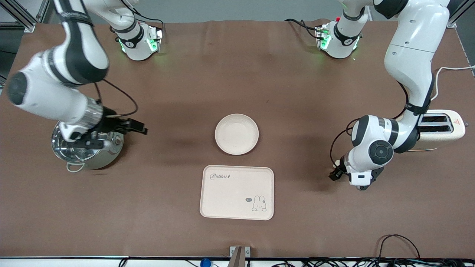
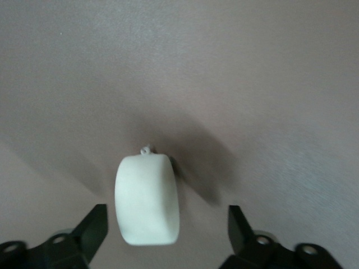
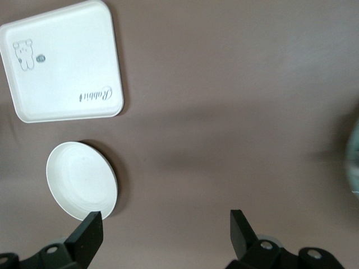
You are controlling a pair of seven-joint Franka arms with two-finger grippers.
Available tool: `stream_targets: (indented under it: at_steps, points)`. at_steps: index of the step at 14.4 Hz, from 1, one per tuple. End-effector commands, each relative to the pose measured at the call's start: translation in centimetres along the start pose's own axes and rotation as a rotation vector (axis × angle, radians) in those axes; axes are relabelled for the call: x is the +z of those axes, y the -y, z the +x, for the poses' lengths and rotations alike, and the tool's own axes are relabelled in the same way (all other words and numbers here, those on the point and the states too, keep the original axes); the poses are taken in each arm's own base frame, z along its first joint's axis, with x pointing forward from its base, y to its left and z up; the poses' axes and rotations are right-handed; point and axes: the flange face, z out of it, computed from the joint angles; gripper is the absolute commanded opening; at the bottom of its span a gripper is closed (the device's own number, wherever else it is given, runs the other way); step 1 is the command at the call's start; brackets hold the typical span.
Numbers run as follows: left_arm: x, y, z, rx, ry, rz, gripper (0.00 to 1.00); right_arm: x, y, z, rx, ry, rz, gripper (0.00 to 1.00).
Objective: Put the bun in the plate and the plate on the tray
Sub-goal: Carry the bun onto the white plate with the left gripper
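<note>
left gripper (image 2: 165, 224) jaws wide around bun (image 2: 147, 200), hidden in front view | right gripper (image 3: 165, 230) jaws wide

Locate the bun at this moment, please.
The bun shows only in the left wrist view, lying on the brown table between the open fingers of the left gripper, toward the left arm's end.
</note>
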Motion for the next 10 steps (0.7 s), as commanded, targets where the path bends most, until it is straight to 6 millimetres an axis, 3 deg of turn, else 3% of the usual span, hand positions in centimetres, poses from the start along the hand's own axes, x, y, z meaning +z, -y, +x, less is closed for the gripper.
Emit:
stream_targets:
  at_steps: [1,4,5,8,10]
  points:
    - [0.6,0.4,0.9,-0.018,-0.015,0.007,0.61,4.2,2.0,-0.6,0.034,0.016,0.055,1.00]
    - [0.1,-0.3,0.2,-0.008,-0.020,0.002,0.20,9.5,4.5,-1.4,0.023,-0.008,0.066,1.00]
    - [-0.1,-1.0,-0.8,0.007,-0.013,-0.001,0.13,11.1,5.0,-1.8,0.024,-0.016,0.068,1.00]
    - [-4.0,-6.9,-8.4,0.010,0.011,-0.086,0.13,15.8,7.1,-3.1,0.022,-0.007,0.071,1.00]
    - [-6.7,-11.4,-15.1,0.012,0.037,-0.153,0.16,18.5,7.9,-3.6,0.032,-0.015,0.072,1.00]
